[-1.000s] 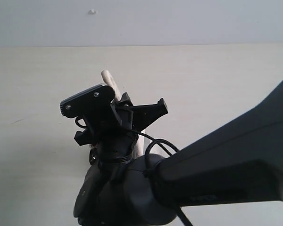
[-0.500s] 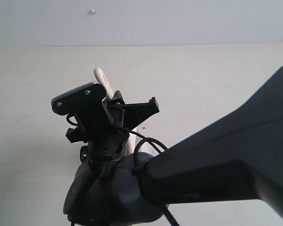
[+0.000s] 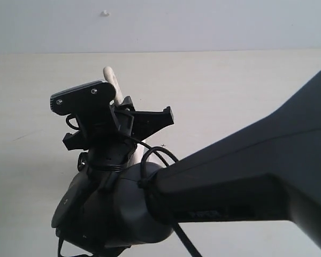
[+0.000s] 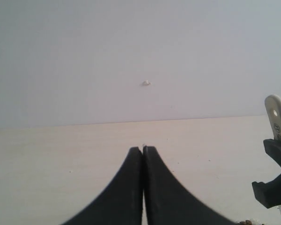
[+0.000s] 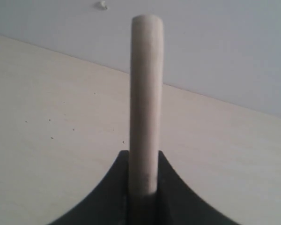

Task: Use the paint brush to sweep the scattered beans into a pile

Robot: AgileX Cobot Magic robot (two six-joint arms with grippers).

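The paint brush (image 5: 146,93) is clamped by its pale handle in the right claw (image 5: 143,157), whose two black fingers close on either side of the handle. The rounded top end sticks up, left of centre over the tabletop (image 3: 246,85) and leaning towards the far left. The left claw (image 4: 143,152) has its fingers pressed together on nothing, to the left of the brush. The bristles and nearly all the beans (image 4: 247,221) are hidden. In the exterior view the bulky right arm (image 3: 246,176) covers the near part of the scene, and only a few brownish specks show at the edge of the left wrist view, just beside the brush. The main risk is therefore sweeping blind. If the brush is carried too high, the bristles would likely skim over the beans, and if pressed too hard they would probably splay and flick the round beans outward, where they roll easily on the smooth surface. The grip sits low on a long, smooth handle, so drag at the bristles could twist the brush in the claw and send the stroke off line. The idle left claw is near enough that a wide stroke to the left might clip it.
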